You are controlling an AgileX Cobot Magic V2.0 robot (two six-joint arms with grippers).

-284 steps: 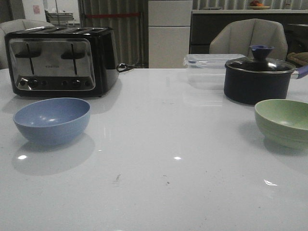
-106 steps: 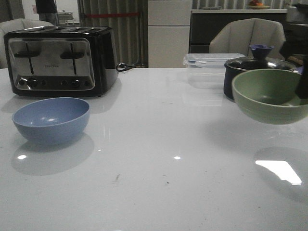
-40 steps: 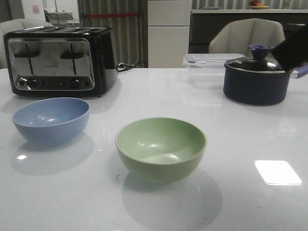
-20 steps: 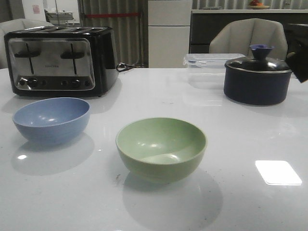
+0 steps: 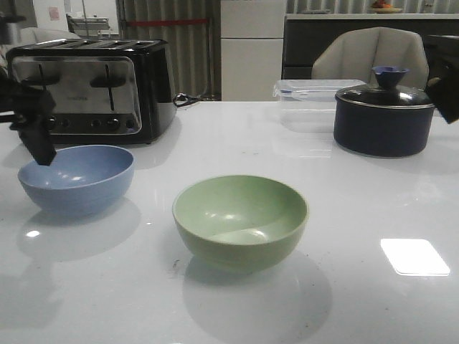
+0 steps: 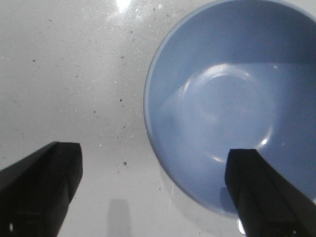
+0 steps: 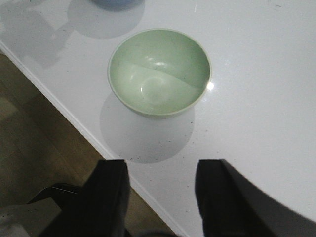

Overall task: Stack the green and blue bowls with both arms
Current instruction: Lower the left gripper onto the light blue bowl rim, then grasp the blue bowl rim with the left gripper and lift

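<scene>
The dusty blue bowl (image 5: 75,179) stands at the table's left, in front of the toaster. The pale green bowl (image 5: 240,222) stands at the middle front, upright and empty. My left gripper (image 5: 36,140) hovers over the blue bowl's left rim. In the left wrist view it (image 6: 154,153) is open, one finger (image 6: 42,182) over bare table, the other (image 6: 266,192) over the blue bowl (image 6: 227,103). My right gripper (image 7: 160,165) is open and empty, well back from the green bowl (image 7: 159,71). The right arm (image 5: 448,97) shows at the front view's right edge.
A black toaster (image 5: 90,89) stands at the back left. A black lidded pot (image 5: 384,118) and a clear lidded container (image 5: 315,100) stand at the back right, with a chair (image 5: 369,54) behind. The table's near edge (image 7: 74,118) runs close to the green bowl.
The right gripper carried the green bowl from the right to the middle front, let go and drew back to the right. The left gripper has just come in over the blue bowl.
</scene>
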